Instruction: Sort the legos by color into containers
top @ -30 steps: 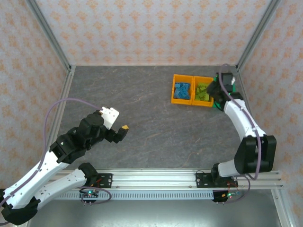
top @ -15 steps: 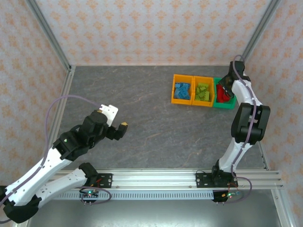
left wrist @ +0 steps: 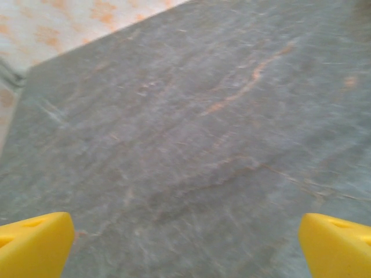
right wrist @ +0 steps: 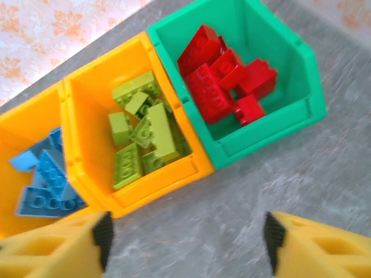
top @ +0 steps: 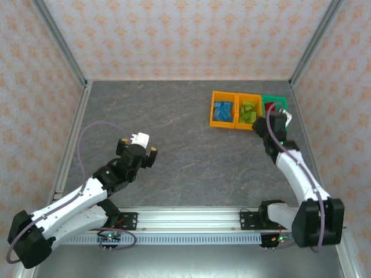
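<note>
Near the table's (right wrist: 278, 185) far right corner the containers (right wrist: 153, 185) hold colour-sorted legos (right wrist: 208, 87), while the right gripper (right wrist: 185, 237) facing them and the left gripper (left wrist: 185, 240) both gape empty.

Words: none can be read in any view.
Numbers: none can be read.
Brand marks: none can be read.
Studs on the small red plastic bricks (right wrist: 223, 75): too small and blurred to show any letters.
Walls of the green plastic bin (right wrist: 272, 130) and the middle orange plastic bin (right wrist: 156, 185): plain colour.
</note>
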### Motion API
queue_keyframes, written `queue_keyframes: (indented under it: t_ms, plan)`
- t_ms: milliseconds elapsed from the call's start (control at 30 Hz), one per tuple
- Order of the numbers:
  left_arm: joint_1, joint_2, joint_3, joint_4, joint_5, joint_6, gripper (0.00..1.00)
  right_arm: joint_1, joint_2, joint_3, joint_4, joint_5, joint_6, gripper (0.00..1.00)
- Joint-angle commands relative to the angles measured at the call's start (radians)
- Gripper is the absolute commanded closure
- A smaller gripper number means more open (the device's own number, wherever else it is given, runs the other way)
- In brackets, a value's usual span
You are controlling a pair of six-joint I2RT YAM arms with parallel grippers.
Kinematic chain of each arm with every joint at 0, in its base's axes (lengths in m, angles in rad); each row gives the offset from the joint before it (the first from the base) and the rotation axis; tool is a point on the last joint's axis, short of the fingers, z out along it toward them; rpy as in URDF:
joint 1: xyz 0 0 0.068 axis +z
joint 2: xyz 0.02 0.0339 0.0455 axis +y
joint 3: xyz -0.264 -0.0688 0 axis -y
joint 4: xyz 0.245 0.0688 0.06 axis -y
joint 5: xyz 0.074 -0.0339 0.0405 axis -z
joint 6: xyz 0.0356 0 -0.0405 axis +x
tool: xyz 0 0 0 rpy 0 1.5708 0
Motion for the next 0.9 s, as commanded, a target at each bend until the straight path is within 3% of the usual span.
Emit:
queue_keyframes:
  t_ms: [0, 167, 300, 367, 400, 467, 567, 600, 633, 867]
  plan:
    - [0.085, 0.024, -0.053, 0.287, -0.161, 0.074, 0.0, 0.01, -0.02, -0.175, 0.324, 0.183, -0.139, 0.2]
    - [0.297, 0.18, -0.11, 0.497, -0.124, 0.021, 0.0, 0.01, 0.176, -0.259, 0.583, 0.23, -0.195, 0.12]
    - [0.43, 0.366, -0.112, 0.7, 0.059, 0.012, 0.0, 0.013, 0.309, -0.178, 0.63, 0.198, -0.283, 0.12]
    - [0.503, 0.446, -0.123, 0.815, 0.184, -0.003, 0.0, 0.013, 0.332, -0.196, 0.723, 0.221, -0.322, 0.12]
    - [0.523, 0.483, -0.094, 0.808, 0.19, -0.006, 0.0, 0.009, 0.366, -0.254, 0.865, 0.209, -0.327, 0.1]
    - [0.557, 0.545, -0.06, 0.816, 0.24, -0.002, 0.0, 0.011, 0.445, -0.316, 1.058, 0.142, -0.372, 0.11]
    - [0.593, 0.657, -0.121, 1.033, 0.296, -0.012, 0.0, 0.01, 0.428, -0.297, 0.994, 0.13, -0.364, 0.08]
    - [0.595, 0.635, -0.099, 0.947, 0.276, -0.028, 0.0, 0.009, 0.438, -0.301, 1.017, 0.138, -0.361, 0.01]
    - [0.589, 0.653, -0.113, 1.006, 0.266, -0.015, 0.0, 0.009, 0.426, -0.296, 0.981, 0.145, -0.354, 0.01]
    - [0.589, 0.646, -0.092, 0.957, 0.313, -0.002, 0.0, 0.004, 0.427, -0.299, 0.995, 0.15, -0.349, 0.01]
